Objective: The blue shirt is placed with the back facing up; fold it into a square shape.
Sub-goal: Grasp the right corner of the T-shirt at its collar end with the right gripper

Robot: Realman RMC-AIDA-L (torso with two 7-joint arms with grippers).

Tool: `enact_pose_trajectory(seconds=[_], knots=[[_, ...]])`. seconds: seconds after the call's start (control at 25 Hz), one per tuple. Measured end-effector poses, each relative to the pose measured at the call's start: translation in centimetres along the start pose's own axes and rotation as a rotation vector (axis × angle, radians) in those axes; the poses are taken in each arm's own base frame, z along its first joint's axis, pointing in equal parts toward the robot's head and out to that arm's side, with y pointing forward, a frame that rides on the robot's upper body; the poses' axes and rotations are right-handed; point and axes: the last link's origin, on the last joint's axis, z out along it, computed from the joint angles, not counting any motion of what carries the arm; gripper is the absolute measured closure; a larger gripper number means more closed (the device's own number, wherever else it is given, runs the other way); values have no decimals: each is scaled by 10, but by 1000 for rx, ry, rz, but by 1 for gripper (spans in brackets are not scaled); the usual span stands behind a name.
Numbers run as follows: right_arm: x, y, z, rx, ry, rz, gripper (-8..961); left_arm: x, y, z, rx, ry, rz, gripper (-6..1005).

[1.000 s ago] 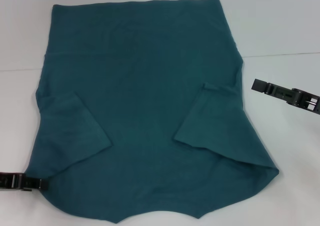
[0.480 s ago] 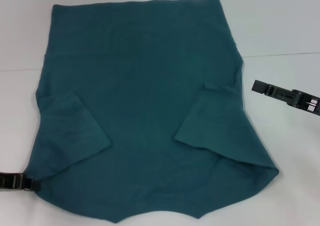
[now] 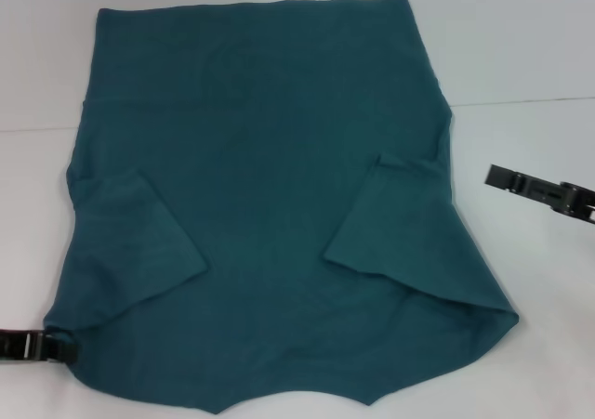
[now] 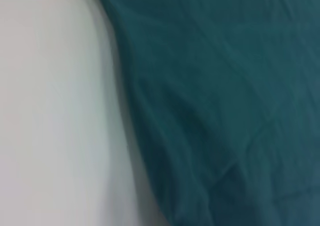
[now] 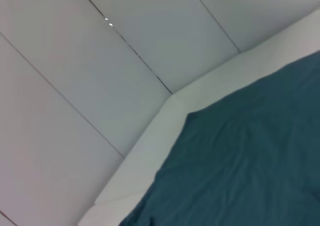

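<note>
Shirt [image 3: 270,205] spread on the white worktop [image 3: 521,57], left end effector [image 3: 37,346] at its hem, right end effector [image 3: 544,191] off beside it, grip states can't be told.

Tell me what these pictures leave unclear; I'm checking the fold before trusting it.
- Blue shirt: cut off by the wrist views' edges.
- Shirt underside: hidden against the table.
- Left gripper, right gripper: arms cut off by frame edges.
- Wrist views: blurred.

The blue shirt [image 3: 270,205] lay flat on the table [image 3: 530,47] between my left gripper [image 3: 67,347] and right gripper [image 3: 497,175].
</note>
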Motion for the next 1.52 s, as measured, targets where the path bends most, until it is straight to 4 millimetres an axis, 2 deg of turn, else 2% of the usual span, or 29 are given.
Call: enact_pose_trajectory(seconds=[0.16, 0.48, 0.84, 1.0, 1.52], knots=[[3, -8, -15, 37, 26, 26, 18, -3, 3, -2, -46, 20, 2, 996], [12, -19, -41, 102, 82, 103, 23, -11, -5, -7, -55, 59, -30, 995], [22, -27, -59, 178, 200, 192, 25, -14, -9, -8, -44, 75, -42, 995], [24, -28, -58, 194, 247, 223, 26, -14, -10, -8, -45, 80, -43, 995], [32, -22, -31, 182, 377, 260, 28, -14, -10, -9, -41, 82, -26, 994]])
